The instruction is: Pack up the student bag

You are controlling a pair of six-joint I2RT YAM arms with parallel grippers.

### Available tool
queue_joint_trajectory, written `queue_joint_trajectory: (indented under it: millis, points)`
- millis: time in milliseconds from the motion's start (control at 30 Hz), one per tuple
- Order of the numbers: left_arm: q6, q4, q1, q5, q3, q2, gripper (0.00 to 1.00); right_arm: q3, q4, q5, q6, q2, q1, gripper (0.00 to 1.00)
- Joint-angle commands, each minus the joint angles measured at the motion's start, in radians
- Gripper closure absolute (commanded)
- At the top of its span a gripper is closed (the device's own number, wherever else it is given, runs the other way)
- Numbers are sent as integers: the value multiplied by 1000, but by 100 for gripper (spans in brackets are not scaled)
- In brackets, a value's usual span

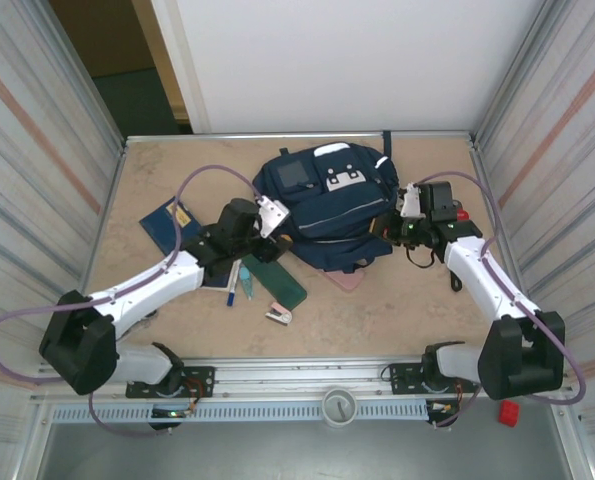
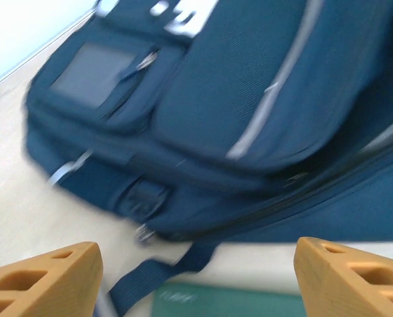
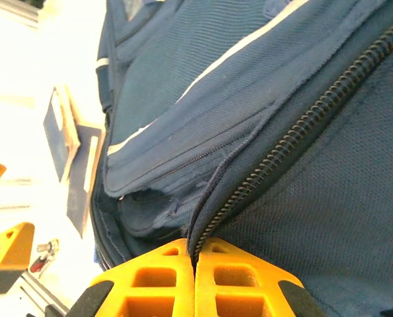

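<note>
Student bag [image 1: 327, 205]: navy fabric, white patches, pale stripe, front pockets; lies on the counter [image 1: 397, 320] between both tools.
Left tool [image 2: 196, 281]: fingers wide apart, empty, Student bag just ahead.
Right tool [image 3: 195, 281]: pinched on Student bag fabric beside the zipper [image 3: 315, 112].

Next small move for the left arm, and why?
Probably lower the open left hand onto the backpack's top near the white patch and close. The right hand is shut on the zipper edge of the backpack, holding the fabric, and the left hand is still empty.
</note>
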Motion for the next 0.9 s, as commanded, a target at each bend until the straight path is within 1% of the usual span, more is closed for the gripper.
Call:
queue_joint_trajectory:
  millis: [0, 67, 133, 267, 367, 467, 533, 633, 867]
  points:
    - [22, -21, -38, 225, 104, 72, 22, 10, 107, -26, 21, -42, 44, 95]
    - [68, -70, -58, 272, 196, 153, 21, 1, 109, -23, 5, -37, 71, 96]
    - [98, -128, -64, 310, 283, 233, 21, -21, 119, -14, -2, -43, 75, 97]
    - [132, -208, -54, 329, 408, 368, 21, -68, 125, 36, -6, -44, 75, 96]
    - [133, -268, -30, 375, 475, 449, 22, -106, 86, 101, 6, -12, 74, 90]
    - [156, -308, -23, 400, 514, 504, 21, -167, 76, 151, 33, 27, 73, 76]
    - [193, -343, -30, 392, 550, 543, 20, -209, 102, 152, 45, 46, 72, 67]
    - [241, -399, -41, 341, 610, 600, 19, -238, 138, 130, 51, 64, 72, 59]
    - [303, -474, -62, 233, 738, 726, 18, -228, 124, 140, 18, 73, 71, 55]
